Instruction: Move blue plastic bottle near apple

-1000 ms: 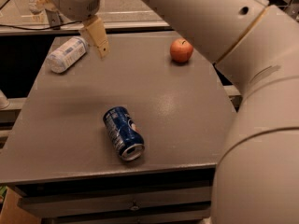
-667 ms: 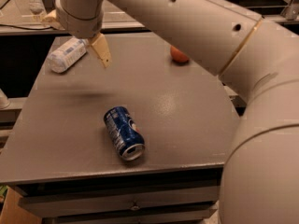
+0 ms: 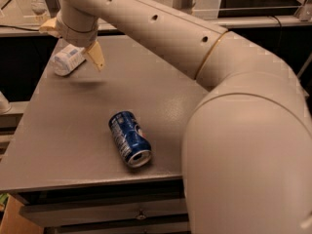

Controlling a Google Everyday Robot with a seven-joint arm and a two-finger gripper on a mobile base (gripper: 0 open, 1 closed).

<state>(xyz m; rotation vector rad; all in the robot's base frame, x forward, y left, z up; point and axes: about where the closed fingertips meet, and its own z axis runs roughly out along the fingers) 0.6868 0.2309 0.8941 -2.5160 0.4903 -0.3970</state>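
Finding the gripper [image 3: 72, 47] hanging just above the far left corner of the table [image 3: 73, 130], at the end of a long pale arm [image 3: 161, 28] reaching in from the right and filling much of the near right of the view; showing its two tan fingers [image 3: 95, 57] spread well apart, one pointing down and towards the camera on the right, the other poking out at the far left of the wrist; gripping nothing as far as can be seen, with the jaws standing wide open.

Spotting the blue plastic bottle [image 3: 66, 62] lying on its side on the table right below the wrist, falling between the two fingers rather than off to one side of them; turning its pale label with light-blue print towards the camera, with its far end hidden behind the wrist; sitting just left of the nearer finger, close to it, yet not managing to tell whether finger and bottle are touching.

Noting a soft shadow lying on the tabletop just in front of the nearer finger.

Seeing a dark blue soda can [image 3: 129, 138] lying on its side near the middle of the table, towards the front edge, with its open end facing the camera and well apart from bottle and gripper alike; catching a drawer front [image 3: 141, 213] with a small knob running under the table's front edge.
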